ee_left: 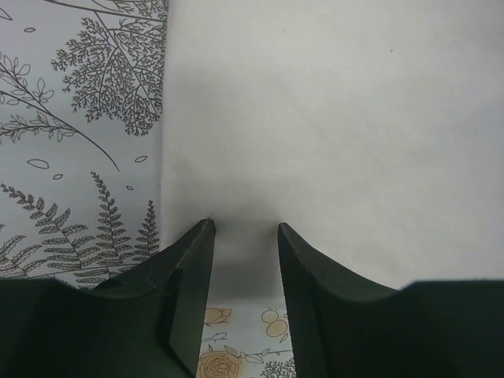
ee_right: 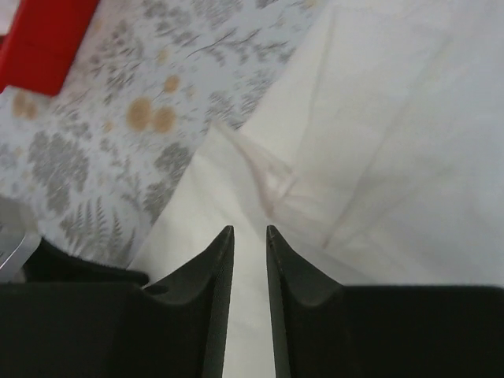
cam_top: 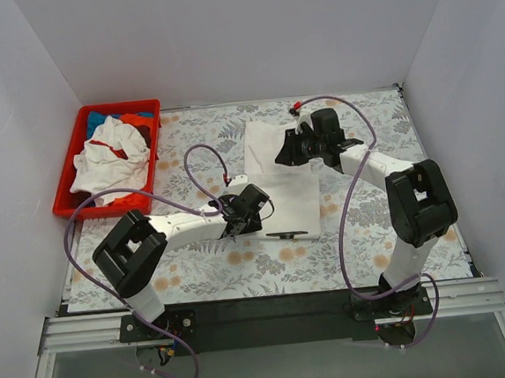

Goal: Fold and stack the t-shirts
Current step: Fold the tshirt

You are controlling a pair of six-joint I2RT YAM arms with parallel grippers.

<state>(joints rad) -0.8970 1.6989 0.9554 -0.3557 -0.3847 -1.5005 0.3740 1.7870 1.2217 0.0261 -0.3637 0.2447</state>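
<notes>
Left fingers (ee_left: 244,228): parted to a middling gap, gripping nothing, tips right at the left edge of the white t-shirt (ee_left: 331,118); touching it or just above, cannot tell. Right fingers (ee_right: 250,232): nearly together, only a slim gap, well above creased folds of the same shirt's far part; pinching no cloth. Shirt spread flat mid-table on the flowered table (cam_top: 372,240). More t-shirts (cam_top: 109,162) heaped in the red bin (cam_top: 121,106) at the far left corner.
</notes>
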